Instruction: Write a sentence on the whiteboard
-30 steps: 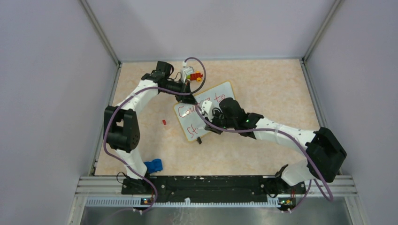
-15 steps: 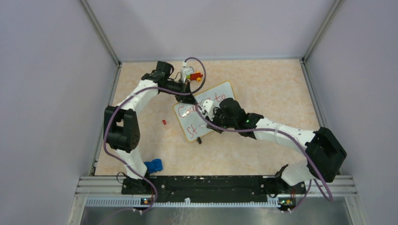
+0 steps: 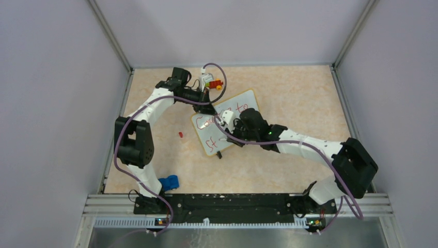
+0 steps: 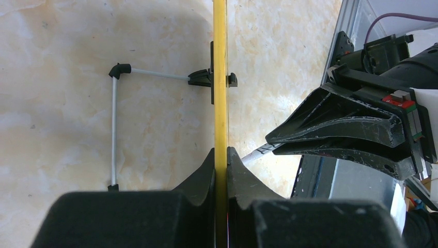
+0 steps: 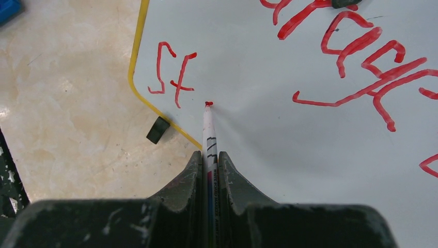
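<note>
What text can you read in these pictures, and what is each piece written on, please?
"St": red, lower line on the whiteboard.
"Cou" and "to": red, upper line of it; the middle is hidden behind the right arm.
Print on the marker barrel: too small to read.

White arms point(image 3: 304, 147), black joints point(image 3: 135, 143), purple cables point(image 3: 213, 64).

I read the whiteboard point(image 5: 289, 165) as glossy white with a yellow rim, its handwriting point(image 5: 361, 51) red. The marker point(image 5: 208, 129) is white, tipped red. The table point(image 5: 62, 103) is marbled beige, with a blue object point(image 3: 169, 182) and a black foot point(image 5: 158, 129).
</note>
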You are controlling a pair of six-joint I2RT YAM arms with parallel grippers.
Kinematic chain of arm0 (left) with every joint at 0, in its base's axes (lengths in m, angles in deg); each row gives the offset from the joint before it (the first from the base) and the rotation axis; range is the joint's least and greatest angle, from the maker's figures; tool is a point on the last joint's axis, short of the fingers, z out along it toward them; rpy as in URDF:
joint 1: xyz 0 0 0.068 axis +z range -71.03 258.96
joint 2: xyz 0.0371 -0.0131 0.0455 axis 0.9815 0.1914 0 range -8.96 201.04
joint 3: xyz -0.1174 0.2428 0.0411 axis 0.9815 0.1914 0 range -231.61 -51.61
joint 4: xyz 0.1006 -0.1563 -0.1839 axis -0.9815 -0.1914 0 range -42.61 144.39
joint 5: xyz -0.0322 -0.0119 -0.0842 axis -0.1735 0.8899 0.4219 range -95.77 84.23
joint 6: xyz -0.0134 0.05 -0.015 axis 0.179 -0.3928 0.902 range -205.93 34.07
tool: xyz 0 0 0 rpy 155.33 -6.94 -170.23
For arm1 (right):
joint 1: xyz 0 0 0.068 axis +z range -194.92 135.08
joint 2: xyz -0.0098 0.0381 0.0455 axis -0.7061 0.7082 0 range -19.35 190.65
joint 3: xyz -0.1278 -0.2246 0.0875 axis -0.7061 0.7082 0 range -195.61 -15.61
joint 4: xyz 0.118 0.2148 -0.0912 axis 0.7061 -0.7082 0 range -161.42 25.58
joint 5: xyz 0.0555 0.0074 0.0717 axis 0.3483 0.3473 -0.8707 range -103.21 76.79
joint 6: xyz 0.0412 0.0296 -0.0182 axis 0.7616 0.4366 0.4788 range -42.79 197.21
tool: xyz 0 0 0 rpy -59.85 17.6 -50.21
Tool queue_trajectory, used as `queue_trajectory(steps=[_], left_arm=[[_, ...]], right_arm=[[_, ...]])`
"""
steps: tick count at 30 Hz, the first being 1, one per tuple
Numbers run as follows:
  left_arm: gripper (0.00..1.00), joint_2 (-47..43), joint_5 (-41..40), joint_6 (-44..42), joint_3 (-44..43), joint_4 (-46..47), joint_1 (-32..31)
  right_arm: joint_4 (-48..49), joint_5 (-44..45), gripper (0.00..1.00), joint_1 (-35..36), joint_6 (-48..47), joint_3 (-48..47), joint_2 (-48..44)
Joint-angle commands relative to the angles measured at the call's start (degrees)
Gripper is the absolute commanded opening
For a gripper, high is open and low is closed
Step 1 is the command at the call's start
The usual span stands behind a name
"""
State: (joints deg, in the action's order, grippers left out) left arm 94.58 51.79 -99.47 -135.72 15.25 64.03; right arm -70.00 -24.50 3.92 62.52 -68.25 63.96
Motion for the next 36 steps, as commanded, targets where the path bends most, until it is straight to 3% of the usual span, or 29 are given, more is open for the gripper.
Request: queue_trajectory(steps=[1, 36], left_arm=[[0.00, 0.91, -1.93, -2.88, 1.32, -5.34, -1.50], [0.00, 1.13, -2.28, -2.89, 1.10, -5.56, -1.49]], right_arm=[[2.22, 0.16, 0.00, -0.35, 0.55, -3.13, 1.28], [-0.71, -0.64, 0.00, 1.09, -2.95, 0.13, 0.75]])
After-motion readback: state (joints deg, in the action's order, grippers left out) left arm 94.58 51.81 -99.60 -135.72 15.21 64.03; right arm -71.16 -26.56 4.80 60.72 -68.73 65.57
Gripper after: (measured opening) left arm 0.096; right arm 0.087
